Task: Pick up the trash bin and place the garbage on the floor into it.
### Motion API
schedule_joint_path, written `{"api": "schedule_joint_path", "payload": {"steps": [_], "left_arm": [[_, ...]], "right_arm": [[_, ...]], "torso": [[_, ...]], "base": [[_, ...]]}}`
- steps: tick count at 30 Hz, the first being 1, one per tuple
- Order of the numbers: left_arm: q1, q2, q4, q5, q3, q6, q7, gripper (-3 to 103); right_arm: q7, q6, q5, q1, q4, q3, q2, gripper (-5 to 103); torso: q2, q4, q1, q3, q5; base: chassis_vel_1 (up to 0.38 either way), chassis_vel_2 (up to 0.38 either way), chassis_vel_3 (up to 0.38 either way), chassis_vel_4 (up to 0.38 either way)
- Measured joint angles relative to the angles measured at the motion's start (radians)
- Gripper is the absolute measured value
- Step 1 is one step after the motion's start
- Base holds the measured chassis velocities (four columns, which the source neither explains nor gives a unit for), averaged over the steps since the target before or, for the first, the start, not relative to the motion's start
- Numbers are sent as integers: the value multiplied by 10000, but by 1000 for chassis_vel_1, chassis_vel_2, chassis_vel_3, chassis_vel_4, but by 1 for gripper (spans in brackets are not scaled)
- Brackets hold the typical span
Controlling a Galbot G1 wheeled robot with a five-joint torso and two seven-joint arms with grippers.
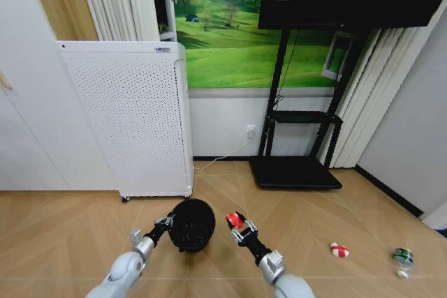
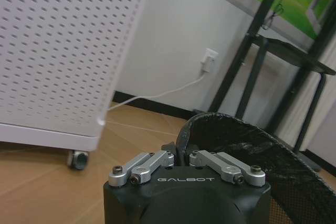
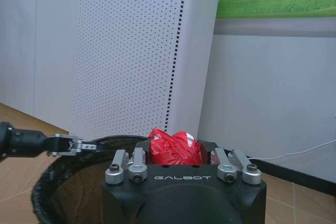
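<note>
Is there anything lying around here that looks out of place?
Yes: litter on the floor. A red-and-white lump and a small green bottle lie loose at the right. The right hand holds another red lump beside the trash bin, gripped by the left hand.

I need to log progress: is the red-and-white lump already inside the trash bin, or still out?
Still out. The right claw is shut on the red-and-white lump, beside the trash bin, whose rim the left claw grips.

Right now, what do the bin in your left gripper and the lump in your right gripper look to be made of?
The trash bin, gripped at its rim by the left gripper: black mesh, probably metal wire, see-through weave. The red-and-white lump in the right gripper: crumpled glossy wrapper, likely plastic film, shiny creases.
</note>
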Motion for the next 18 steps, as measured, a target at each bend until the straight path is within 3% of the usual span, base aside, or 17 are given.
{"api": "schedule_joint_path", "payload": {"steps": [7, 18], "left_arm": [[-29, -287, -81, -167, 938, 16, 464, 7], [662, -309, -938, -160, 956, 48, 618, 7]], "right_arm": [[-65, 283, -578, -34, -479, -502, 534, 47], [-459, 592, -886, -8, -809, -502, 623, 47]], "torso": [[0, 1, 0, 0, 3], [1, 1, 0, -1, 4]], "base": [[0, 0, 0, 0], [0, 0, 0, 0]]}}
